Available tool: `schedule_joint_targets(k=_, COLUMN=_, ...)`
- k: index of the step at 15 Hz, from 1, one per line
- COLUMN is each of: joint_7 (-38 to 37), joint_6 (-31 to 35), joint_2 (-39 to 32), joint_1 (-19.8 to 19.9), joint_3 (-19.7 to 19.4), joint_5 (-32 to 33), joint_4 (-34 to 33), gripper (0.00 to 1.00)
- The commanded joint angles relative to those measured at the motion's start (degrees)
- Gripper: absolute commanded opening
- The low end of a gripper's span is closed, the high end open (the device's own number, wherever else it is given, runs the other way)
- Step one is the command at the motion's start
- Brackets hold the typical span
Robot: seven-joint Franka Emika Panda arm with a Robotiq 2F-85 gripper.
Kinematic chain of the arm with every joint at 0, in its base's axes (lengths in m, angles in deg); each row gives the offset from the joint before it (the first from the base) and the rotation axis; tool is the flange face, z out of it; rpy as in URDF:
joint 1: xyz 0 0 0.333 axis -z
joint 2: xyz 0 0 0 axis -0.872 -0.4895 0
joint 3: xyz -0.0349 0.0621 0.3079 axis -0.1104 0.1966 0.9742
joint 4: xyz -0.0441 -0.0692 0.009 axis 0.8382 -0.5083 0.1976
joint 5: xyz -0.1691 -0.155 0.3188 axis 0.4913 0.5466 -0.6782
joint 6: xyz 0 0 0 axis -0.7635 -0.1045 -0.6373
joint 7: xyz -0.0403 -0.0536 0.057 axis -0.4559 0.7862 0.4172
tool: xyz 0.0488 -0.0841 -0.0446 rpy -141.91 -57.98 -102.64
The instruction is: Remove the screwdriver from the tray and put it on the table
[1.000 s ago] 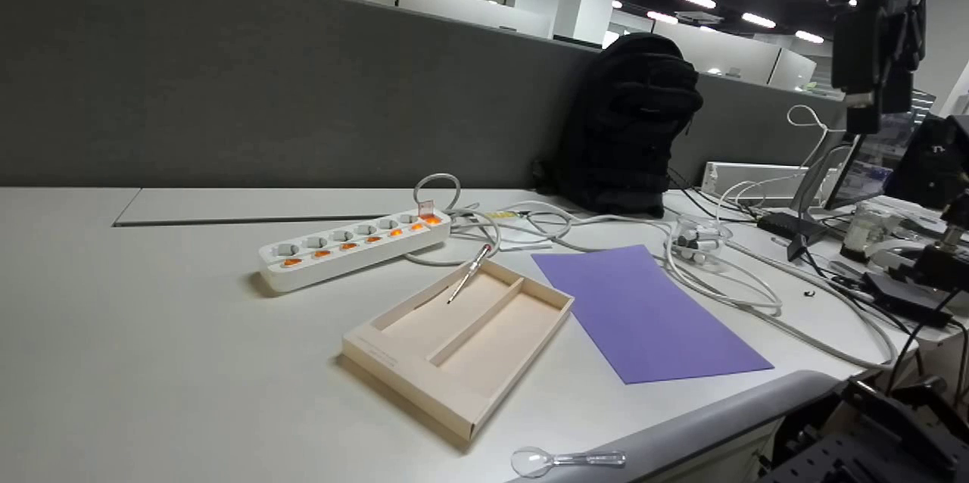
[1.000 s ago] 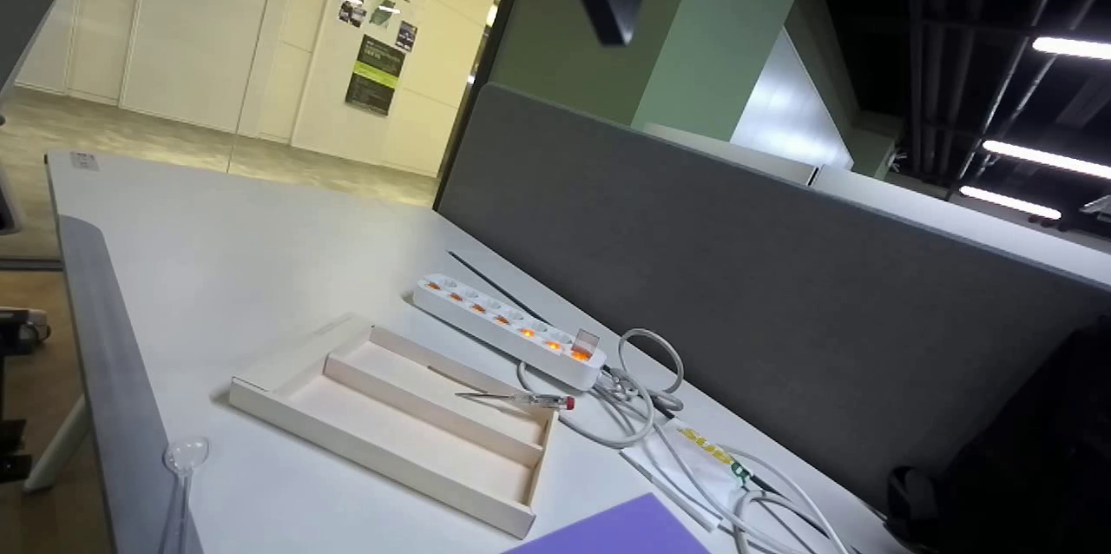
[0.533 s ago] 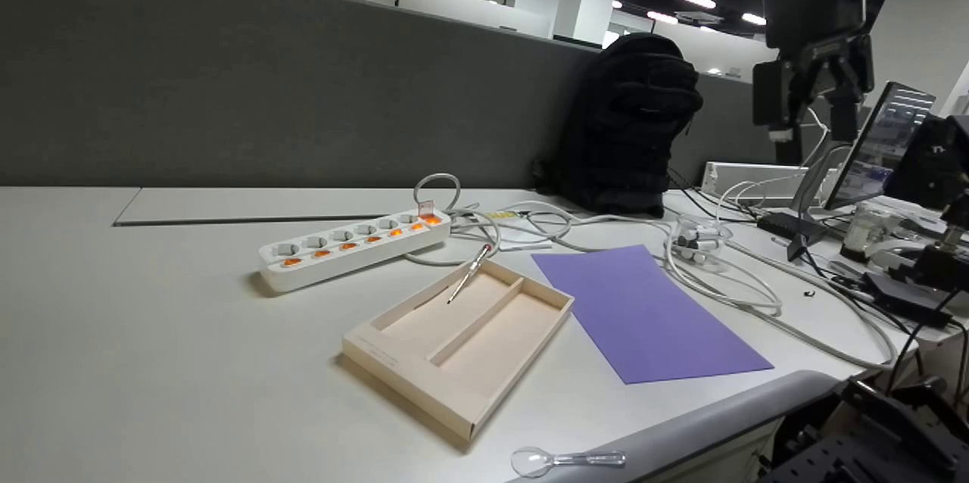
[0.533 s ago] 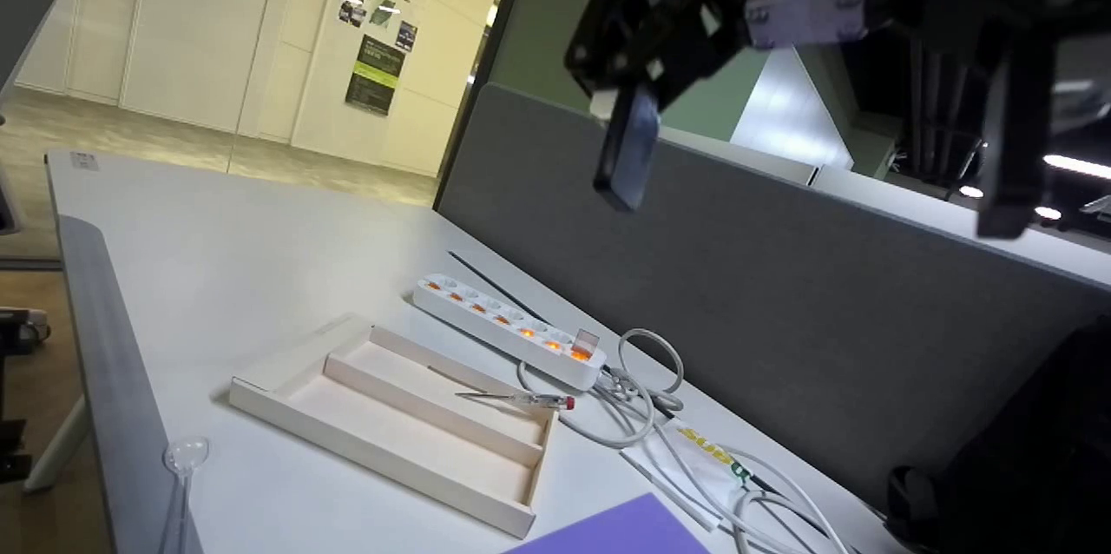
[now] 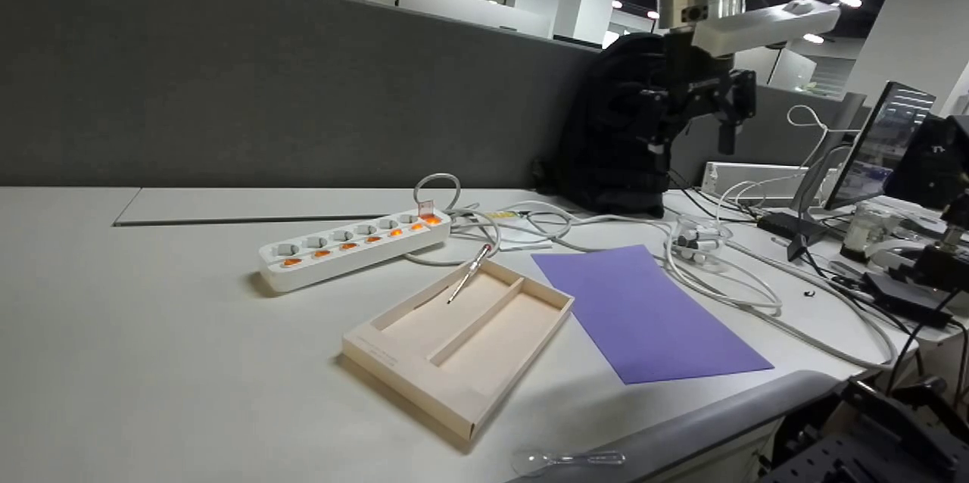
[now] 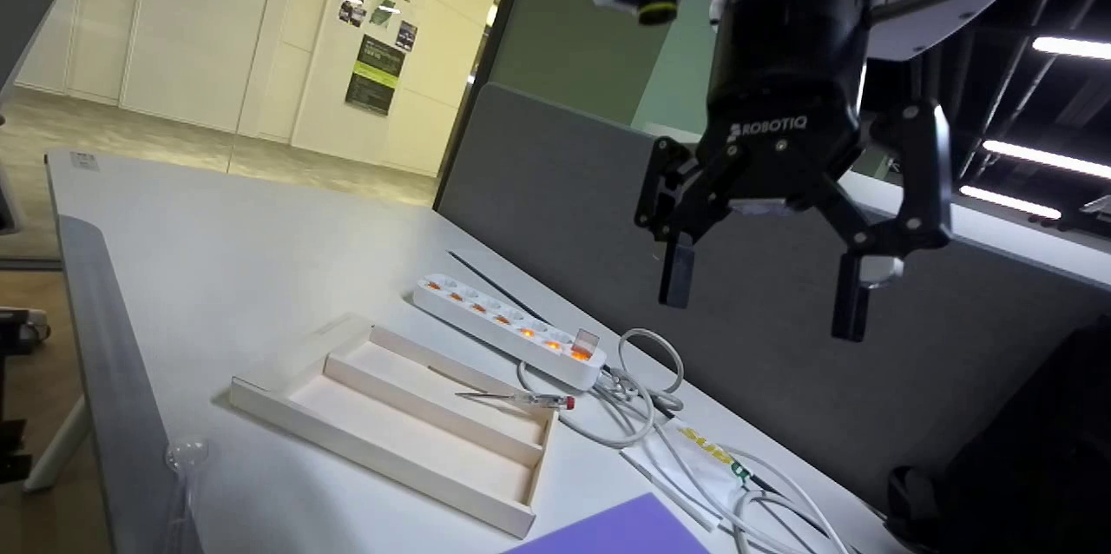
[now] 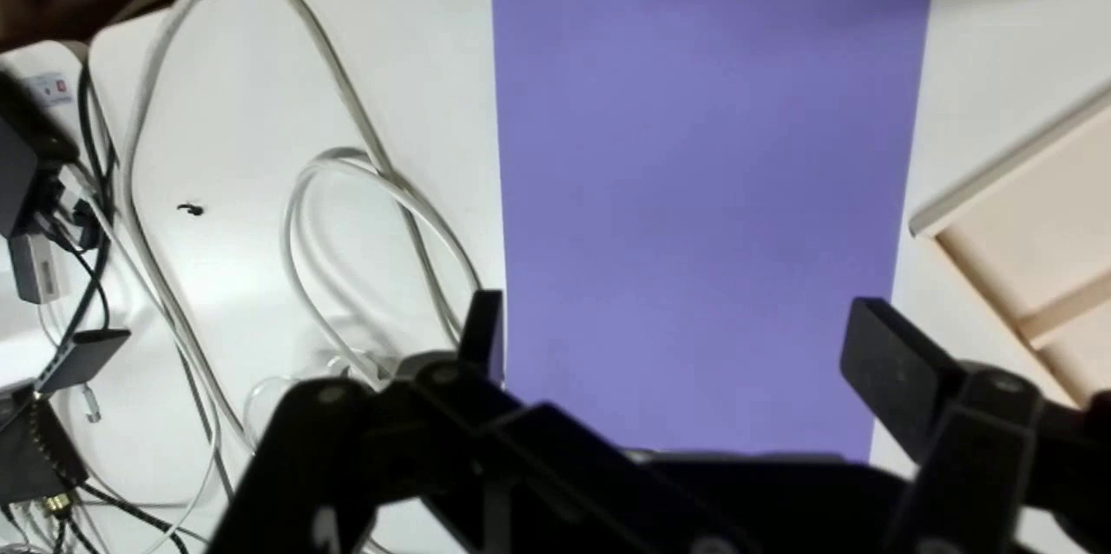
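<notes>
Evidently, the white-grey table [image 5: 136, 347], broad at the left of an exterior view, is the goal, not yet reached. Next comes the power strip [image 5: 356, 250], some switches lit, probably just in use. To its right, the beige tray [image 5: 409, 363] has a ridge parting 2 compartments; the screwdriver [image 5: 469, 275] is in the compartment nearer the strip, its red-ended handle apparently propped on the rim by a corner. That prop tilts it: tip low, pointing roughly towards the tray's broad flat end, long axis askew to the ridge. Whether the tip touches the floor I cannot tell. The handle, jutting past the rim, looks the easier grip. Further right lies the purple mat [image 5: 647, 316], then the gripper [image 5: 693, 156] hangs high, well apart from the tray; its jaws stand wide apart with nothing between, presumably to straddle the handle.
</notes>
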Motion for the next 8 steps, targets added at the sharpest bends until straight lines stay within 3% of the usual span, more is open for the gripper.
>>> schedule_joint_targets(k=1, joint_7=-4.0, joint_6=5.5, joint_2=-9.8, joint_1=-1.9, joint_3=0.5, joint_5=-2.7, joint_4=-6.7, gripper=1.0)
schedule_joint_targets(k=5, joint_7=4.5, joint_6=10.1, joint_2=-20.6, joint_1=-5.6, joint_3=0.8, joint_5=-16.7, joint_4=-13.2, gripper=1.0)
schedule_joint_targets(k=8, joint_7=9.2, joint_6=9.9, joint_2=-27.8, joint_1=-7.6, joint_3=1.9, joint_5=-22.4, joint_4=-19.2, gripper=1.0)
